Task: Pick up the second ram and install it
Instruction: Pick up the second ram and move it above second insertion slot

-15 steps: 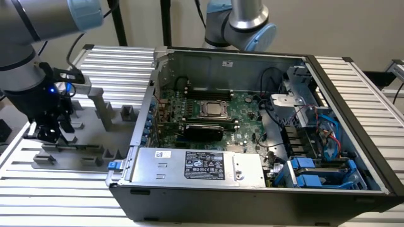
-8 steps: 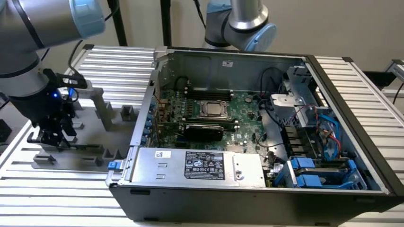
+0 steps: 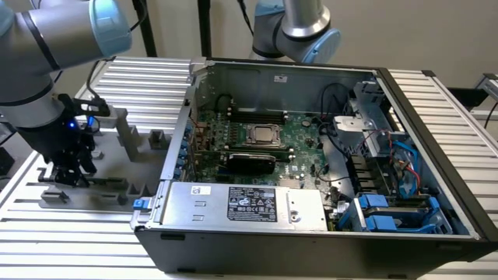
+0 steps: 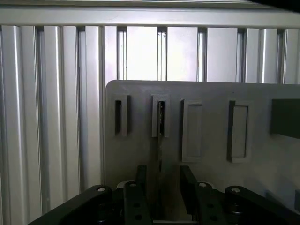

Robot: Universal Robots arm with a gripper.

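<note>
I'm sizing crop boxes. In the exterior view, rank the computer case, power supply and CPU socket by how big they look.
1. computer case, largest by far
2. power supply
3. CPU socket, smallest

In the wrist view the thin dark ram stick (image 4: 160, 145) stands edge-on, its flat faces hidden and its near end lost between the fingers of the black gripper (image 4: 163, 172). A dark rectangular block (image 4: 286, 118) is cut by the picture's edge. In the exterior view the gripper covers the stick.

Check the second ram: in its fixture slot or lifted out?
In: the second ram stands edge-on in the grey fixture, open fingers either side.
</note>
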